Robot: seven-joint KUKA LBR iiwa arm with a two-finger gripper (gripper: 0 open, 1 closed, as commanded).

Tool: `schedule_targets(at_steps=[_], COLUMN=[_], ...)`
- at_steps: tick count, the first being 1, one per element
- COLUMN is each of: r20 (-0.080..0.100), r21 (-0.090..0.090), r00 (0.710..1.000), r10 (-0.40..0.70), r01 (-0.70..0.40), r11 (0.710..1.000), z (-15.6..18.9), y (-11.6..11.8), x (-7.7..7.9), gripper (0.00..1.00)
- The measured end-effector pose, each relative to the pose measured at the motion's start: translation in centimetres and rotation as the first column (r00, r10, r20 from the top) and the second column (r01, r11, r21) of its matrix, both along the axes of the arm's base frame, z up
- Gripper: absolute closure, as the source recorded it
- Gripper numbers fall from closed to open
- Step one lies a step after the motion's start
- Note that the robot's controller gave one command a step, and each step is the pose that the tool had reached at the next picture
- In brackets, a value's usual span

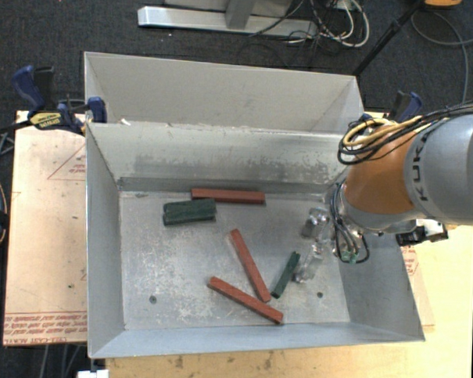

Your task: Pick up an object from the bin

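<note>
Jaws sit low at the right of the bin (101,241), just beside the slim dark green stick (285,275), apart or together I can't tell, and an off-centre pinch might shove it against the reddish-brown bar (249,265).

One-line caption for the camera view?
KUKA arm's jaws in the grey bin beside a thin dark-green stick, near three red-brown sticks.

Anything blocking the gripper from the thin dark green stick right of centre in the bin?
Nothing visible. The gripper is right at the upper end of the thin dark green stick; only a diagonal reddish-brown stick lies close at its lower end.
</note>
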State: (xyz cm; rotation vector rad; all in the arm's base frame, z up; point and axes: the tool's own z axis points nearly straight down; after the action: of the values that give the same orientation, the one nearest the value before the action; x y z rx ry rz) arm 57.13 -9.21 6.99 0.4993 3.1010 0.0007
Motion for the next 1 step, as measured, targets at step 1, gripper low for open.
schedule_targets(at_steps=[1], r20=[0.003], r21=[-0.001], r00=[0.996], r10=[0.084], r01=[-0.084], r11=[0.996], z=[0.02], y=[1.05], x=[-2.09], gripper=[0.0])
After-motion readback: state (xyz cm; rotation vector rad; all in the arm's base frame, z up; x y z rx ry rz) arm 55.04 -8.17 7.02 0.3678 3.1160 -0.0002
